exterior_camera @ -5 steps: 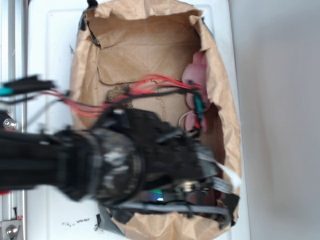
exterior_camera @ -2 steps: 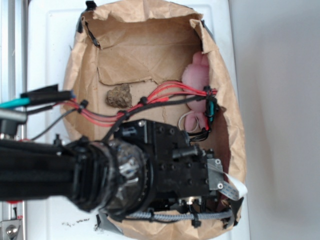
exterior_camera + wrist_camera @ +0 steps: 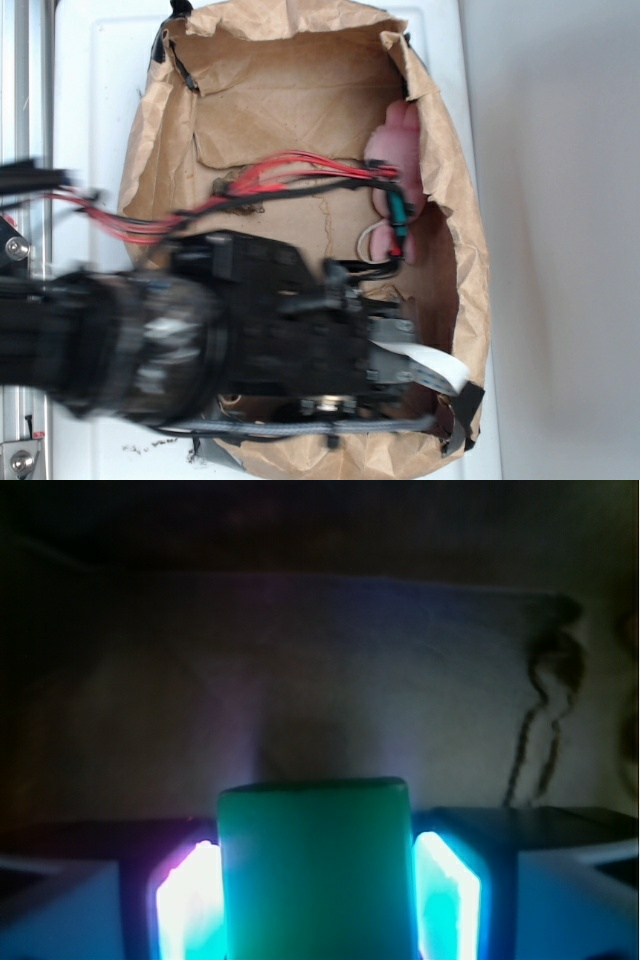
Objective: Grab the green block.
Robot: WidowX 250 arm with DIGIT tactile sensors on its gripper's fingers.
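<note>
In the wrist view the green block (image 3: 314,865) fills the gap between the two glowing pads (image 3: 186,900). Its smooth rounded top edge points toward the brown paper wall ahead. My gripper (image 3: 316,895) is shut on the block, with a pad pressed against each of its sides. In the exterior view the black arm (image 3: 290,340) covers the lower half of the paper-lined box (image 3: 445,210). There the block and the fingers are hidden beneath the arm.
A pink plush toy (image 3: 398,150) lies against the box's right wall. A white ring (image 3: 378,240) lies just below it. A brown rock-like lump (image 3: 232,186) is mostly covered by the red and black wires (image 3: 290,170). The crumpled paper walls stand close on all sides.
The arm has shifted left and is blurred with motion. Its wires have swung up across the brown lump, which showed fully 0.4 s ago.
</note>
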